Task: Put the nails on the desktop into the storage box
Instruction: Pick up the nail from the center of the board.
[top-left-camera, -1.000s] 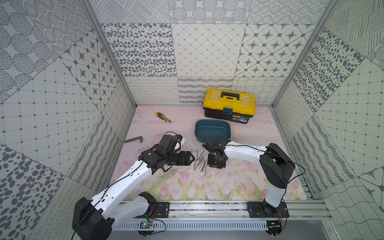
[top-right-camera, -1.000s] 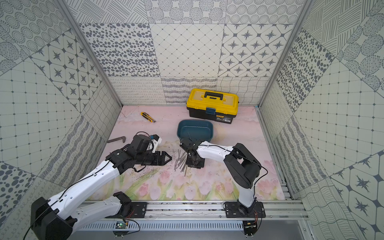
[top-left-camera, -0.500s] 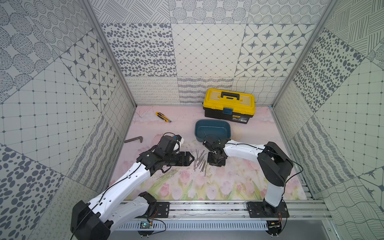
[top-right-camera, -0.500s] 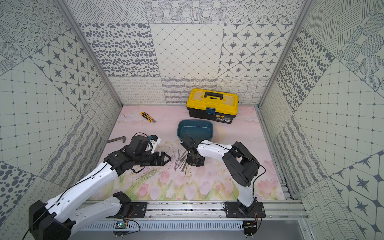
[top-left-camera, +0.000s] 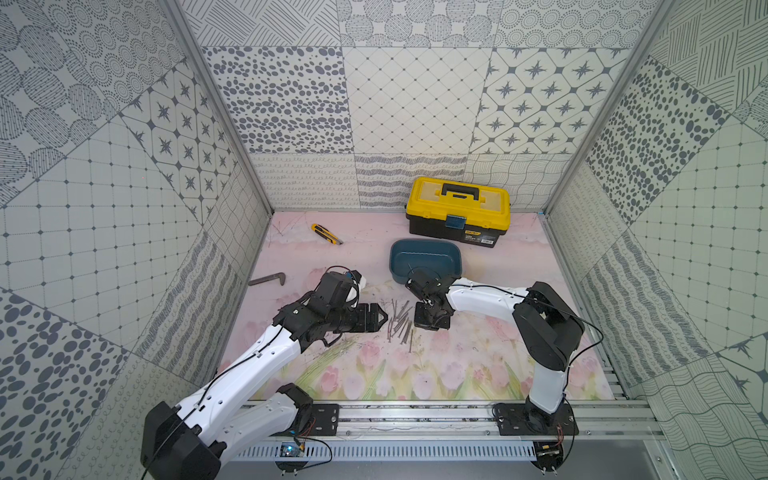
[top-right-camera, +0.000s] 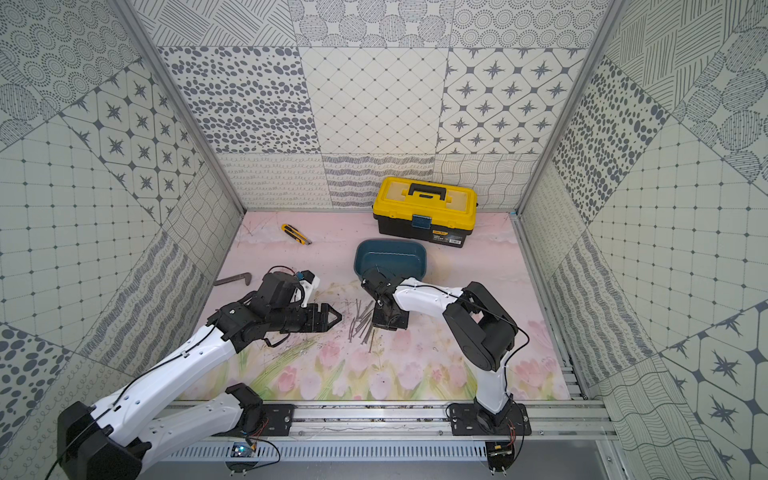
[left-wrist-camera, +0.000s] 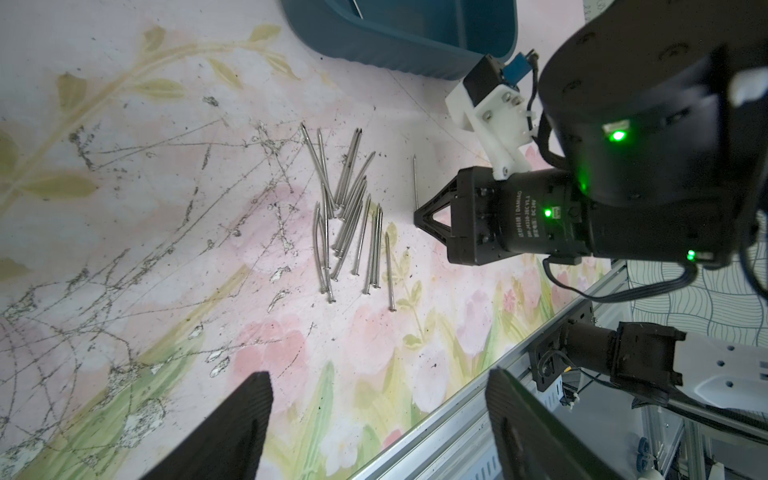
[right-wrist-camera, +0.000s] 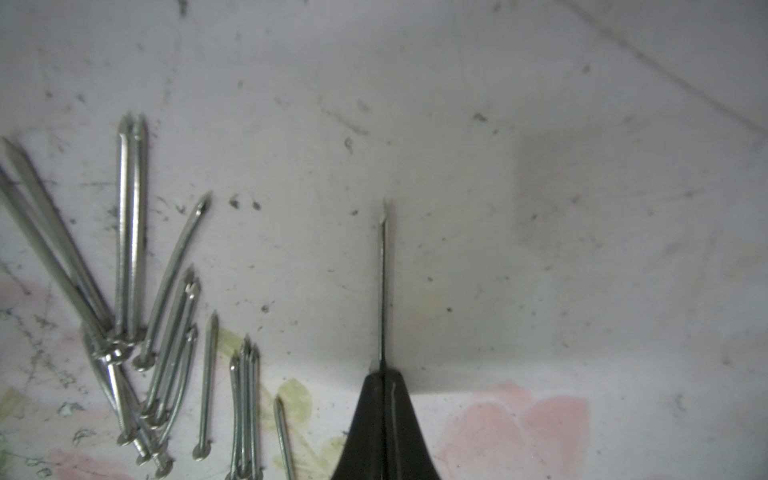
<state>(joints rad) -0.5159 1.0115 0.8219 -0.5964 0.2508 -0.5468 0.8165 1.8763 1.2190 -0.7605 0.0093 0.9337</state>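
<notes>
Since the earlier frame, right gripper (right-wrist-camera: 383, 376) has closed, its pads now pinching one nail (right-wrist-camera: 382, 282) by the head end. Nearest, left gripper (left-wrist-camera: 376, 374) hovers with jaws spread. Beyond it, the remaining nails (left-wrist-camera: 349, 216) lie bunched on the desktop (top-left-camera: 478, 365). The held nail's long axis continues the fingers' line, tip toward the storage box (top-left-camera: 432, 257). Lift straight and slowly; so thin a shank may pivot.

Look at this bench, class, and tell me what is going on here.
The right tool is shut on a single nail beside the pile of nails on the desktop. The left tool hovers open on the pile's other side, holding nothing. The storage box sits just beyond, so that nail has not yet gone in.
</notes>
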